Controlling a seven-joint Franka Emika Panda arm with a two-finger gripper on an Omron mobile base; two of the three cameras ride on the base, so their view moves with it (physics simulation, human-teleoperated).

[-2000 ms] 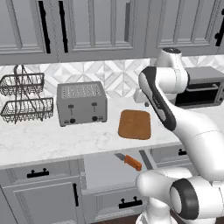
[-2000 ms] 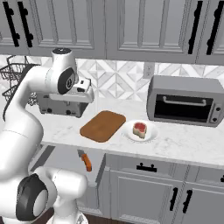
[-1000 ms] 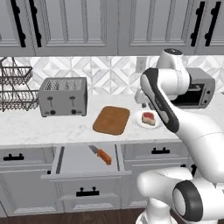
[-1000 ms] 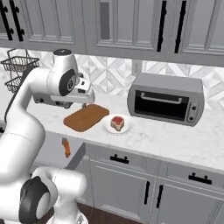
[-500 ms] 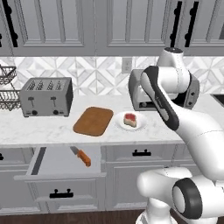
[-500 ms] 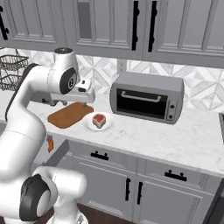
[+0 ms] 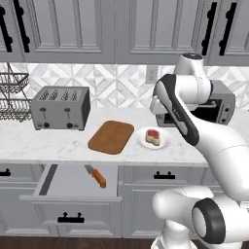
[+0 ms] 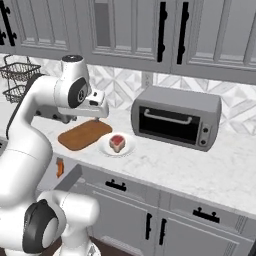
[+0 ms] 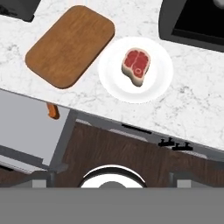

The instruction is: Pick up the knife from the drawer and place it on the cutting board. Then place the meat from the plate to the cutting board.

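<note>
The knife (image 7: 96, 176) lies in the open drawer (image 7: 68, 179) below the counter, orange handle toward the front. In the hand view its handle (image 9: 52, 111) peeks from under the counter edge inside the drawer (image 9: 30, 131). The reddish-brown cutting board (image 7: 112, 136) (image 9: 70, 46) lies bare on the counter. Right of it, the meat (image 7: 153, 135) (image 9: 136, 65) rests on the white plate (image 7: 164, 142) (image 9: 153, 89). My gripper (image 8: 96, 114) (image 9: 112, 177) hangs high above the plate and counter edge, open and holding nothing.
A toaster (image 7: 61, 107) stands left of the board. A toaster oven (image 8: 175, 118) sits at the back right of the plate. A wire basket rack (image 7: 12, 95) is at the far left. Cabinet doors hang above the counter.
The whole picture has shifted because the base drove along the counter, and over the last half second it shifted only slightly. The arm keeps its raised pose and the gripper stays open.
</note>
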